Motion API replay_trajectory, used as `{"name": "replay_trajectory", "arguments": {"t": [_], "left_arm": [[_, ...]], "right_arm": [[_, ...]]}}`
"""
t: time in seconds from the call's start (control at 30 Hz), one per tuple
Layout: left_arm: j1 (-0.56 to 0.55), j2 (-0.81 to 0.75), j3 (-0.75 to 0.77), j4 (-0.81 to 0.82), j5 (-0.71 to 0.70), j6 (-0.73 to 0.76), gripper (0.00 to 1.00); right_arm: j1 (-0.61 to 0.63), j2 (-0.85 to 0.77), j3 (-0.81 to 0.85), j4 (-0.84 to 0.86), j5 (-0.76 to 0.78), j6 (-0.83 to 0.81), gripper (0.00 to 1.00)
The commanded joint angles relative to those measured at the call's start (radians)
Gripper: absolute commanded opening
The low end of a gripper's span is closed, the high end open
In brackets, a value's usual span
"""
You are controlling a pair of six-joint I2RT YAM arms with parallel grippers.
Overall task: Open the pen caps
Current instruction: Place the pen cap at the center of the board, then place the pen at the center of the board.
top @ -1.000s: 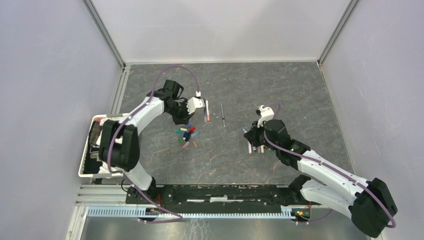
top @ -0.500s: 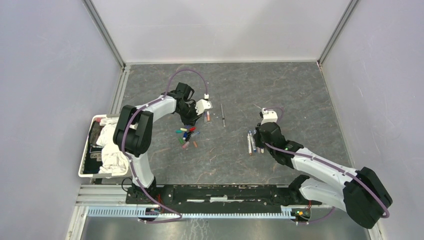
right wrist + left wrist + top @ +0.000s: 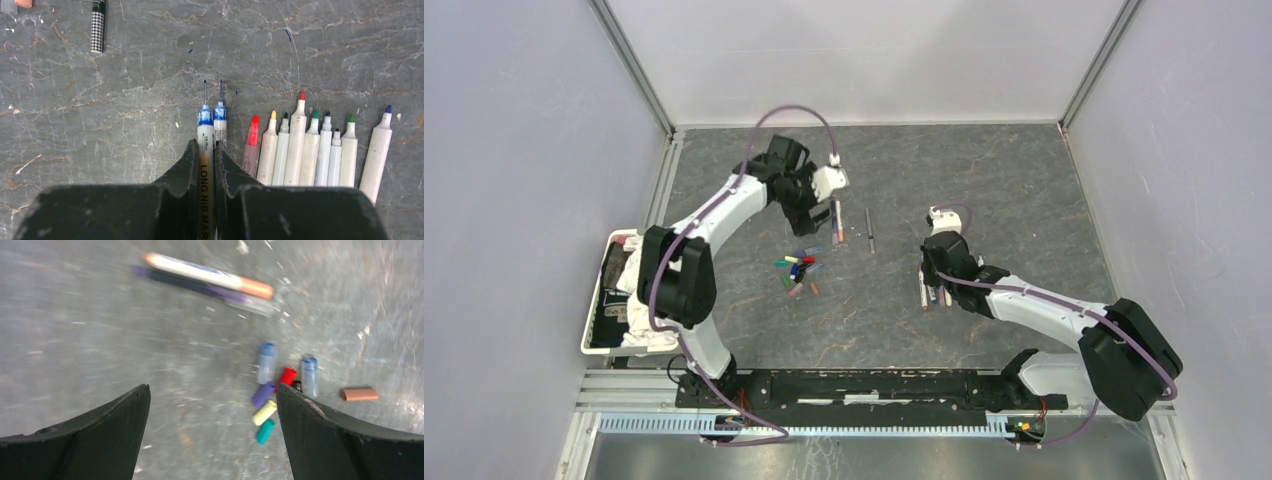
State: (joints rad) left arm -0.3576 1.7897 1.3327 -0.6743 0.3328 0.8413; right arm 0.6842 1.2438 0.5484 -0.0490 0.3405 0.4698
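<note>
Several loose pen caps [image 3: 797,270] lie in a small pile left of centre; in the left wrist view I make out yellow [image 3: 264,412], teal [image 3: 265,431], red [image 3: 287,376] and brown [image 3: 359,394] ones. My left gripper [image 3: 212,390] hangs open and empty above the table just beside them, in the top view [image 3: 810,218]. A white pen with an orange cap [image 3: 210,276] lies beyond it. My right gripper [image 3: 205,145] is shut on a blue-collared long-nib marker [image 3: 205,131], laid at the left end of a row of uncapped pens [image 3: 310,150].
A white bin [image 3: 596,300] holding cloth sits at the left table edge. A thin dark pen [image 3: 870,230] lies mid-table, its houndstooth end [image 3: 98,25] showing in the right wrist view. Grey walls enclose the table on three sides.
My left jaws went from nearly shut to wide open, and that arm pulled back from the cap pile. My right gripper shifted slightly along the pen row, still shut on the marker.
</note>
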Motion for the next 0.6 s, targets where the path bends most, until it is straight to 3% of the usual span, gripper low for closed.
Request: {"name": "replay_trajectory", "arguments": {"t": [0.0, 0.1, 0.2, 0.27, 0.37, 0.57], "left_arm": [[0.012, -0.115, 0.234, -0.096, -0.102, -0.119, 1.0], [0.043, -0.189, 0.276, -0.095, -0.134, -0.132, 1.0], [0.069, -0.31, 0.165, 0.153, -0.317, -0.218, 1.0], [0.118, -0.372, 0.094, 0.252, -0.354, -0.257, 1.0], [0.212, -0.403, 0.065, 0.241, -0.207, -0.332, 1.0], [0.221, -0.352, 0.039, 0.072, -0.008, -0.382, 1.0]], "right_arm": [[-0.004, 0.044, 0.058, 0.043, 0.045, -0.034, 0.0], [-0.005, 0.07, 0.054, 0.076, 0.079, -0.052, 0.0], [-0.007, 0.088, 0.043, 0.107, 0.084, -0.062, 0.0], [-0.007, 0.099, 0.038, 0.123, 0.082, -0.069, 0.0], [-0.008, 0.117, 0.032, 0.14, 0.08, -0.081, 0.0], [-0.025, 0.141, -0.003, 0.182, 0.074, -0.107, 0.0]]}}
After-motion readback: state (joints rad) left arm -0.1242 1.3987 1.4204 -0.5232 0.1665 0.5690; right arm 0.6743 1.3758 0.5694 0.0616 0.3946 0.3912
